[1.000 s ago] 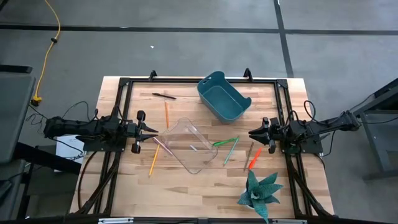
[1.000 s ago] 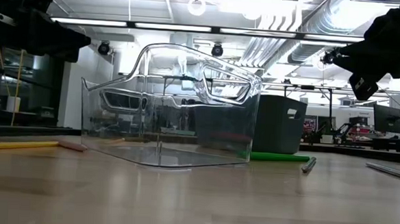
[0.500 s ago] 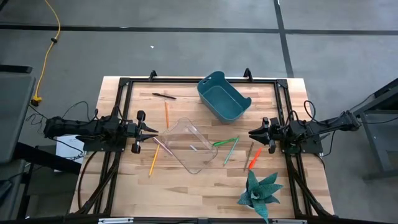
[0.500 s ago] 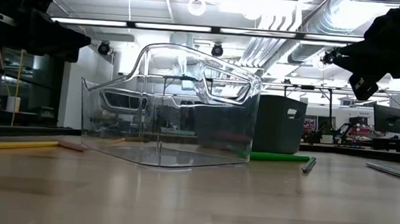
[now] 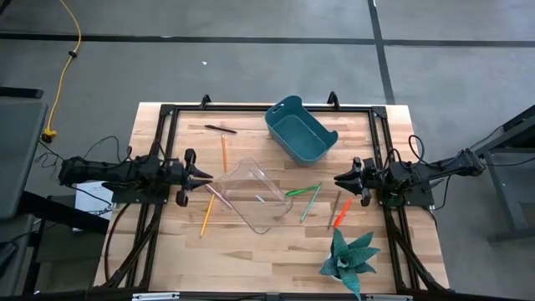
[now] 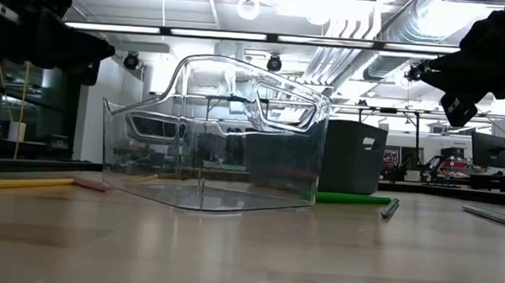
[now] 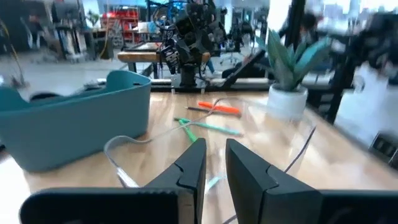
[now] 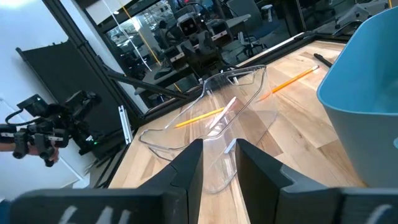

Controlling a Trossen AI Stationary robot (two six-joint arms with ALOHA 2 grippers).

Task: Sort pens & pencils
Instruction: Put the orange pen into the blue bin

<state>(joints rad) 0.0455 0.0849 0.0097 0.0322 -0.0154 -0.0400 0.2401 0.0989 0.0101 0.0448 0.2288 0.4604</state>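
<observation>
1. The left gripper [image 5: 204, 176] hovered above the left edge of the table [image 5: 251, 251], with its tips pointing at the clear bin [image 5: 255, 196]. Its fingers stood only a little apart, and nothing was between them.

2. The right gripper [image 5: 338, 180] waited above the right edge of the table. Its tips pointed to the middle, the fingers were slightly parted, and it held nothing.

3. The clear bin stood turned at an angle near the middle of the table. The teal bin [image 5: 299, 130] stood near the far edge. I think the two bins were there so that each kind gets its own container.

4. The pencils were on both halves. One yellow pencil [image 5: 224, 153] lay between the far edge and the clear bin. Another yellow pencil [image 5: 206, 216] lay near the clear bin's left corner, toward the near edge.

5. The pens were on both halves. A green pen and a teal pencil lay touching each other just beside the clear bin. The red-orange pen [image 5: 341, 212] and a dark pencil [image 5: 333, 209] lay close to the right gripper, near the plant [image 5: 347, 259]. A dark pen [image 5: 221, 129] lay alone near the far edge.

6. I judge that the sorting was not yet started, because both bins looked almost empty. Each arm seemed to have both kinds within its reach.
</observation>
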